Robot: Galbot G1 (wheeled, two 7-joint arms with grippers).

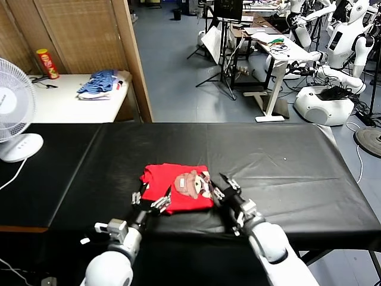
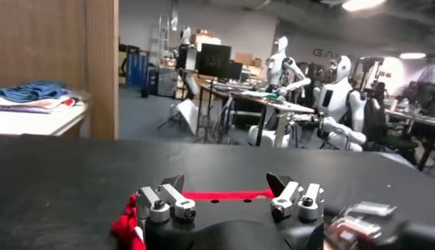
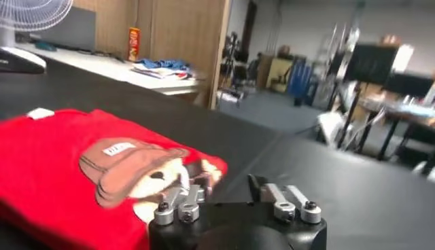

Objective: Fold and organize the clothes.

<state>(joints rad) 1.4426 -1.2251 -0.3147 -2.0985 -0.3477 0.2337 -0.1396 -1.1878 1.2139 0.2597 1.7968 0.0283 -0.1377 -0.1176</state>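
Note:
The clothes are one red T-shirt with a brown cartoon print, lying folded in a compact rectangle near the front edge of the black table. My left gripper is at the shirt's near left corner, open, its fingers low over the table, and the shirt's red edge shows between them. My right gripper is at the shirt's right edge. In the right wrist view the right gripper stands open: one finger lies over the printed corner of the shirt, the other over bare table.
A white fan stands on the table's far left. Behind it a white side table carries a blue striped pile and a red can. A wooden post and other robots stand beyond.

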